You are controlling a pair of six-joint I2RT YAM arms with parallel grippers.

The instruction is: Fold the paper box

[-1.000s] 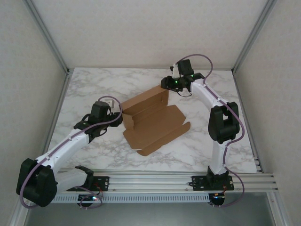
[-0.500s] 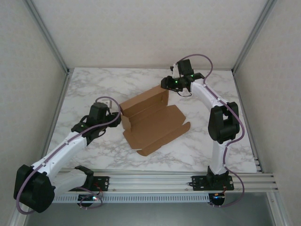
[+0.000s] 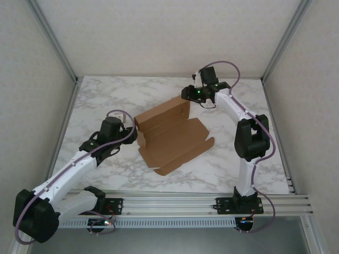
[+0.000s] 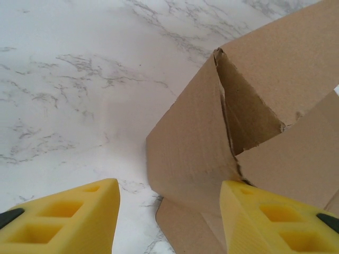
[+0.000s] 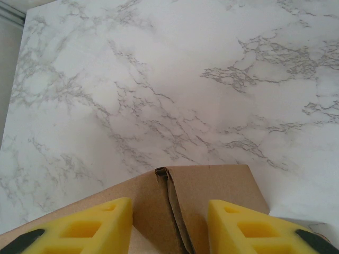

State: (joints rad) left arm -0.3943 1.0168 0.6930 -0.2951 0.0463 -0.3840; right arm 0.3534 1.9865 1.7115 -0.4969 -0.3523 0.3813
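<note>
Surface: white marble counter (image 3: 106,95).
Box: plain brown die-cut cardboard box (image 3: 169,135), mid-counter, rear wall up.
L end effector (image 4: 168,198): released, straddling left corner.
R end effector (image 5: 169,211): released, at far corner.
Risk: uneven push buckles wall, box skids.

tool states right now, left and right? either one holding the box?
left tool: open, straddling a raised corner of the paper box, not clamped.
right tool: open, straddling the box's far upright corner, not clamped.
</note>
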